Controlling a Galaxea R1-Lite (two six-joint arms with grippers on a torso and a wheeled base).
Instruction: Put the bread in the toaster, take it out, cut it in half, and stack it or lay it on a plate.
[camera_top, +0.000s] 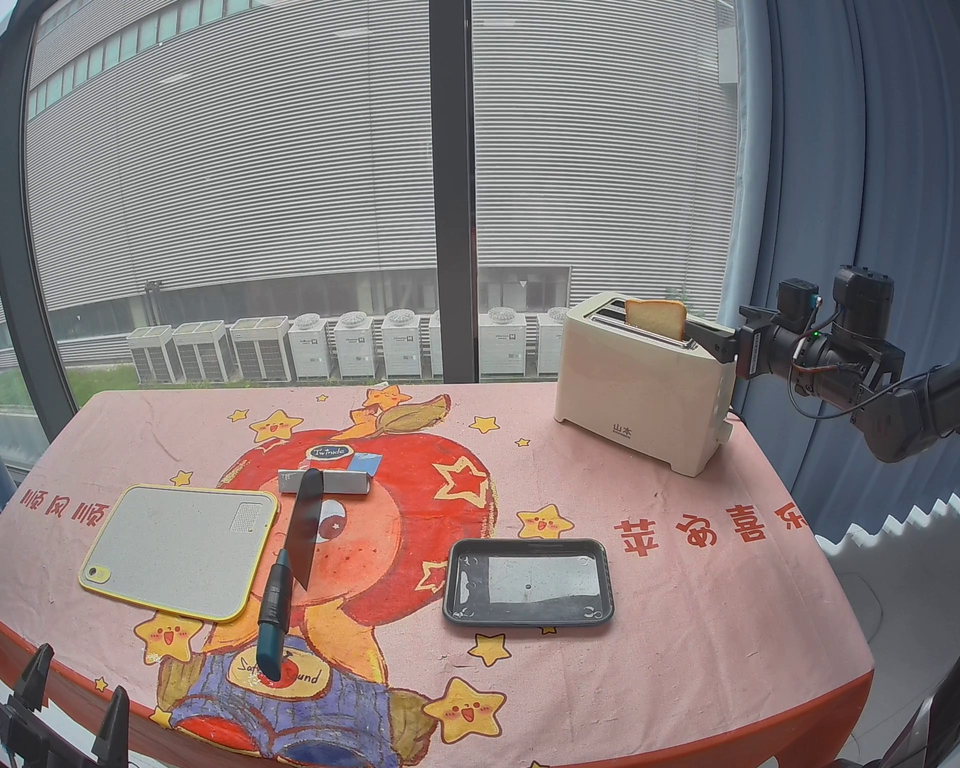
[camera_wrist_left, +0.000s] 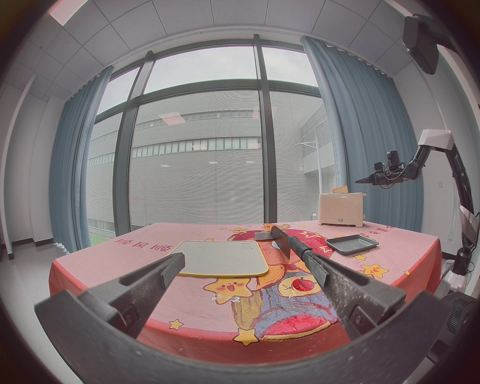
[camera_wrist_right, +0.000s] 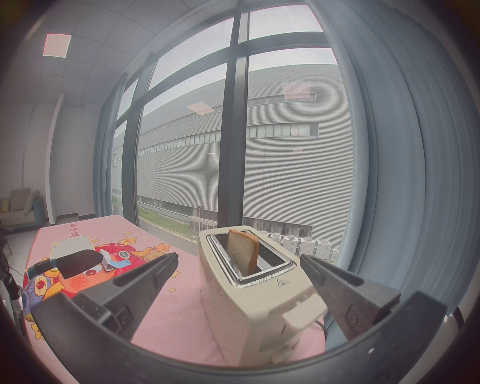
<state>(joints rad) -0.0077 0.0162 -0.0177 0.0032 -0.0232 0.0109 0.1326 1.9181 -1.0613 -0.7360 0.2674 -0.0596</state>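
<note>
Standing upright in toaster (camera_top: 640, 400), bread (camera_top: 656, 318); knife (camera_top: 292, 555) blade pointing toward window (camera_top: 300, 180).

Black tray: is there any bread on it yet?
No, the black tray lies bare on the tablecloth, while the bread slice stands upright in a slot of the toaster.

We're looking at a black right arm (camera_top: 905, 415) with round joints, a thin black cable (camera_top: 850, 408) and a green light (camera_top: 815, 335), while left gripper (camera_wrist_left: 244, 257) and right gripper (camera_wrist_right: 239, 261) show grainy dark-grey wedge fingers (camera_wrist_right: 135, 290), each with a screw at its base.
</note>
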